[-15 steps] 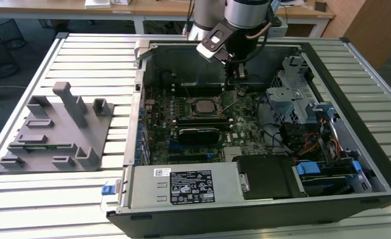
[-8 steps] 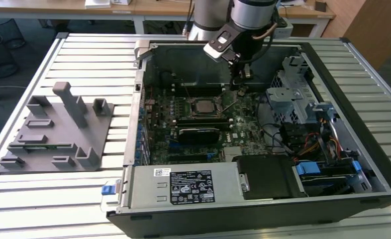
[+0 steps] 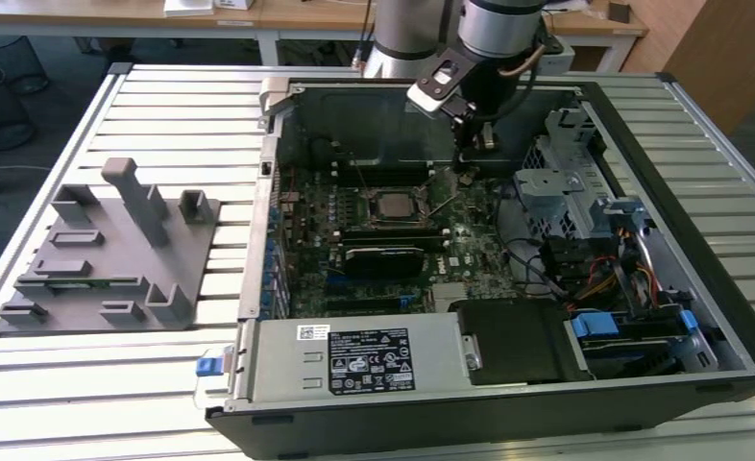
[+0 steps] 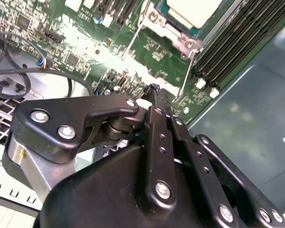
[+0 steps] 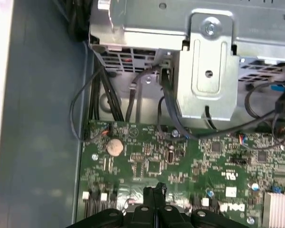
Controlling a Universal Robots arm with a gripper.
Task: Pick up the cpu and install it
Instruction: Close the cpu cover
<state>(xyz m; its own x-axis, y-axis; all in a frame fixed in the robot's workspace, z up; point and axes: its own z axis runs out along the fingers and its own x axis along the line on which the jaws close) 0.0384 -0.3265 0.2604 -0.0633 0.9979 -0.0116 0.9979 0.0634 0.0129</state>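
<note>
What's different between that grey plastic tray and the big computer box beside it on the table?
The grey tray is pale, one colour throughout; the computer case is dark with a green board inside. The tray is a smaller low slab with upright posts; the case is a larger walled box, open on top. The claw hangs inside the case, away from the tray. Both rest on the slatted table.

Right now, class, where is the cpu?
In the exterior view the cpu sits in the middle of the motherboard, toward the exterior view's left of the gripper.
</note>
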